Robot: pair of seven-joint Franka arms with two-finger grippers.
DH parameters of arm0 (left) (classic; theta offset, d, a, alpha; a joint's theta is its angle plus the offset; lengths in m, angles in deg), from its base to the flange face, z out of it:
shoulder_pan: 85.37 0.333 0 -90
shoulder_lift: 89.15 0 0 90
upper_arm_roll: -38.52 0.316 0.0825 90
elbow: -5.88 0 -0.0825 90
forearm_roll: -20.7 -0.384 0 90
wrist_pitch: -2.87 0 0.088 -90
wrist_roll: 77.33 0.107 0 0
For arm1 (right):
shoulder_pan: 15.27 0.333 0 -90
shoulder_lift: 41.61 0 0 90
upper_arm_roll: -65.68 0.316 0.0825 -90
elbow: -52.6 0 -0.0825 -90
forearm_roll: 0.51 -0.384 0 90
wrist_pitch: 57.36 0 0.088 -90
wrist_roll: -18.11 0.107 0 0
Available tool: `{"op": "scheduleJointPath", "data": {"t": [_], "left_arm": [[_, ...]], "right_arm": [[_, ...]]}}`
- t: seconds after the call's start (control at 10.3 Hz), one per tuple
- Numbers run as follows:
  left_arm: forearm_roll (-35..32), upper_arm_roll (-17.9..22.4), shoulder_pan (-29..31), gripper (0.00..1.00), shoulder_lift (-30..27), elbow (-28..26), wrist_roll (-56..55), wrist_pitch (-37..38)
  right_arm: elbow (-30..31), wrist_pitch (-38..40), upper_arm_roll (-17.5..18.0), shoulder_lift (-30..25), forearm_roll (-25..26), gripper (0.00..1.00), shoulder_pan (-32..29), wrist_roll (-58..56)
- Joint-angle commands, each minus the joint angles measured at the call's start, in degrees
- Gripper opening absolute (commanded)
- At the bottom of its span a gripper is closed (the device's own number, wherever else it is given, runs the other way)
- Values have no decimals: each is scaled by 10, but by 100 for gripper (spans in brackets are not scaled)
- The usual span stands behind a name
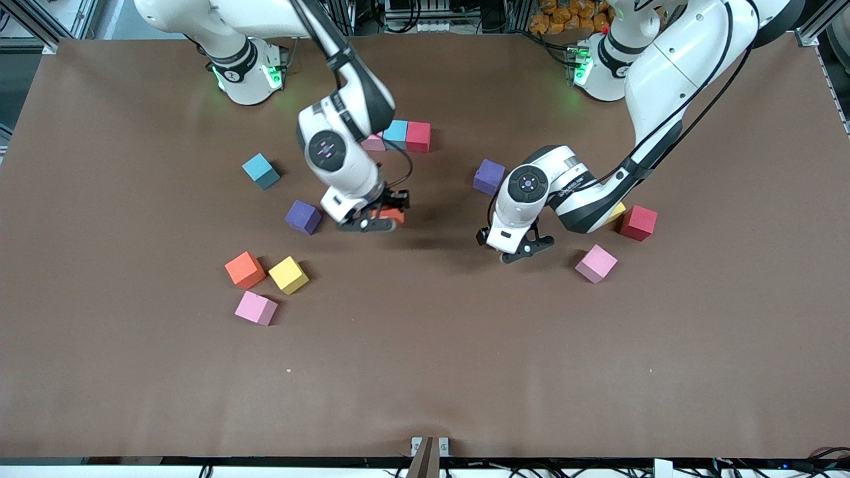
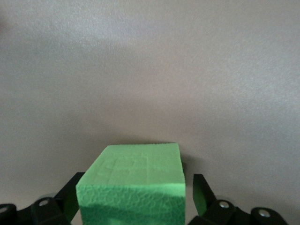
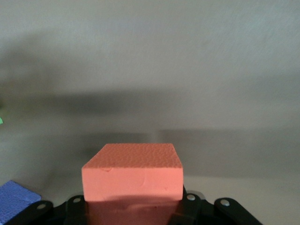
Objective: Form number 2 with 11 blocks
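Blocks lie scattered, and only a short row of pink (image 1: pixel 373 141), blue (image 1: pixel 396 133) and red (image 1: pixel 418 136) cubes marks the start of the number 2, up near the robots' bases. The right gripper (image 1: pixel 372 216) is clamped on an orange block (image 3: pixel 132 174) well above the table, nearer the camera than that row, so placing looks under way; next it must seat flush against a neighbour. The left gripper (image 1: pixel 520 247) straddles a green block (image 2: pixel 132 183) with fingers spread wide.
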Motion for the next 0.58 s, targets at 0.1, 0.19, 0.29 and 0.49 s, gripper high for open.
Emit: {"op": "scheduleJointPath", "data": {"t": [0.1, 0.19, 0.29, 0.49], "left_arm": [[-15, -5, 16, 100, -16, -22, 12, -11], [-14, -6, 18, 100, -22, -26, 12, -11], [-14, -9, 26, 100, -28, -26, 11, -10], [-12, -16, 29, 100, -33, -26, 5, -7]], "right_arm": [[68, -98, -7, -3, -12, 35, 62, 63], [71, -96, -8, -6, -12, 35, 81, 84], [74, -96, -10, -8, -11, 35, 96, 106], [81, -96, -15, -11, -6, 35, 120, 134]]}}
